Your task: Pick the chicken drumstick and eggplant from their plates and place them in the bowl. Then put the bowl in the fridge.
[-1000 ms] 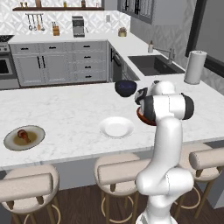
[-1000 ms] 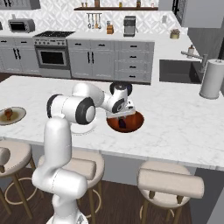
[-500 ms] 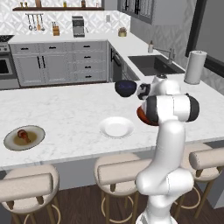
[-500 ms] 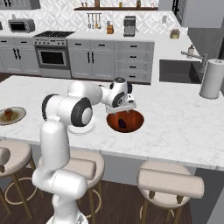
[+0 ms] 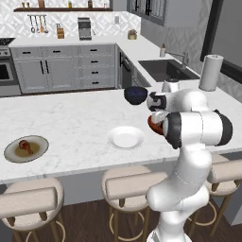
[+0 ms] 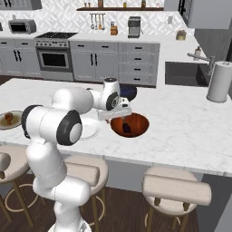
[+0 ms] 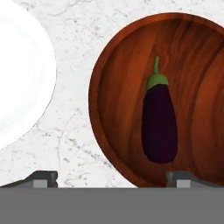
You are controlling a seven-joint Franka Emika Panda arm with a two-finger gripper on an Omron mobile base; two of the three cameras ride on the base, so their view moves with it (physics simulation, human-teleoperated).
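Purple eggplant [image 7: 159, 124] lies in the bowl [image 7: 113, 78]; the jaws hang wide open and empty above. Drumstick [image 5: 24, 146] looks light, rigid, likely greasy: grip across its meaty end.

Marble island counter [image 5: 75, 125] up front, three padded stools [image 5: 126, 182] tucked under its near edge. Small dark blue bowl [image 5: 135, 94] on the counter toward the sink side. Paper towel roll [image 6: 219, 81] upright near the sink [image 5: 166, 69], faucet [image 6: 202, 56] behind it. Back wall: grey cabinets [image 5: 61, 71], oven [image 6: 55, 56], microwave [image 6: 22, 26], coffee maker [image 5: 84, 28], hanging utensils [image 5: 37, 22].
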